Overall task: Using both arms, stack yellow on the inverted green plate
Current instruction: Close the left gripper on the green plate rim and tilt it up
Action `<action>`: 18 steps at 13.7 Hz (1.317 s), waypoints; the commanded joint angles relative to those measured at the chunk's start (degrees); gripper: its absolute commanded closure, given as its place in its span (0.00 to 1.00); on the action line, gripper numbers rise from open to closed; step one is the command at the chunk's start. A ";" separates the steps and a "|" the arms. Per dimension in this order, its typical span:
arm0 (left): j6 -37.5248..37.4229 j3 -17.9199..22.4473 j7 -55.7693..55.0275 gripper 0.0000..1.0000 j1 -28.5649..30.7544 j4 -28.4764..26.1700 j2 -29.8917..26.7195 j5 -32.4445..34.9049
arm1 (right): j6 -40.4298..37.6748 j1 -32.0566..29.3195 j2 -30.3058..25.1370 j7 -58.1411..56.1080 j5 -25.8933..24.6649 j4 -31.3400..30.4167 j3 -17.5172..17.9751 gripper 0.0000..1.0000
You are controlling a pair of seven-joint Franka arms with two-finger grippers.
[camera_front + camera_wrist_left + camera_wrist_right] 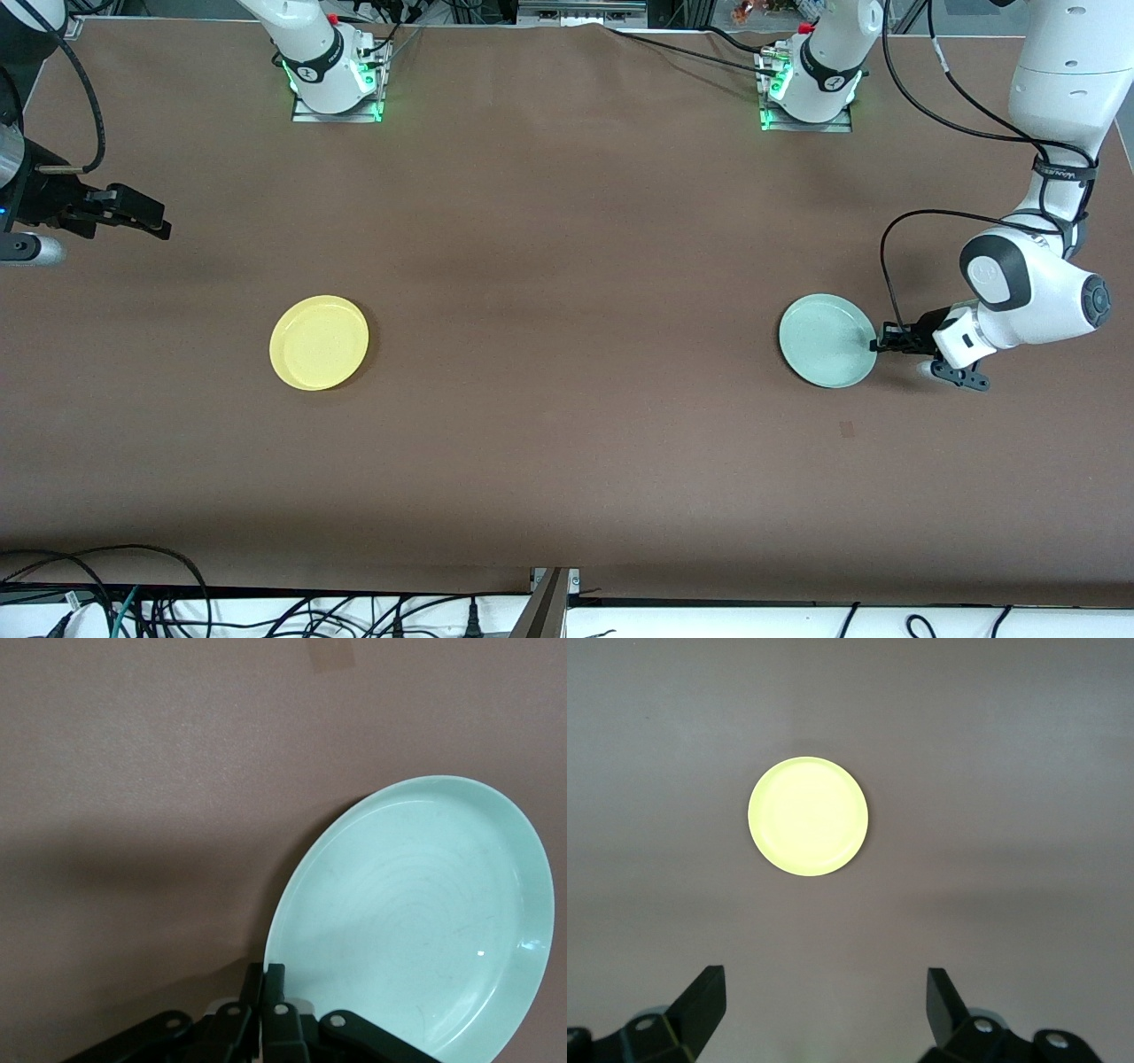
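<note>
**Left pincer nips green plate rim**

Left pincer (879, 342) pinched tight on rim of green plate (827, 340), which sits hollow side up on brown counter (567, 443) twd left arm's end. Yellow plate (319, 342) lies flat twd right arm's end, well apart. Right pincer (146, 217) waits w/ fingers spread, up over counter edge.

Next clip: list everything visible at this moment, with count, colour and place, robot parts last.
yellow plate: one, bright yellow, right way up on the table toward the right arm's end.
green plate: one, pale mint green, right way up, toward the left arm's end, rim pinched by the left end effector.
table: one, brown covering.
tape patch: one, brownish, nearer the front camera than the green plate.
left end effector: black, shut on the green plate's rim.
right end effector: black, open, waiting above the right arm's end of the table.
</note>
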 commanded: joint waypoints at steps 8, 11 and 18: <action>-0.30 -0.25 1.28 1.00 -4.87 7.81 -2.55 1.52 | -0.90 -0.33 -0.15 0.87 0.93 0.24 0.16 0.00; 0.14 -0.61 0.84 1.00 -8.12 11.50 -2.55 5.48 | -0.99 -0.42 -0.07 0.87 0.93 0.24 0.08 0.00; 7.25 -8.06 -14.77 1.00 -14.11 15.29 -2.38 28.99 | -0.99 -0.33 -0.06 0.87 0.93 0.24 0.08 0.00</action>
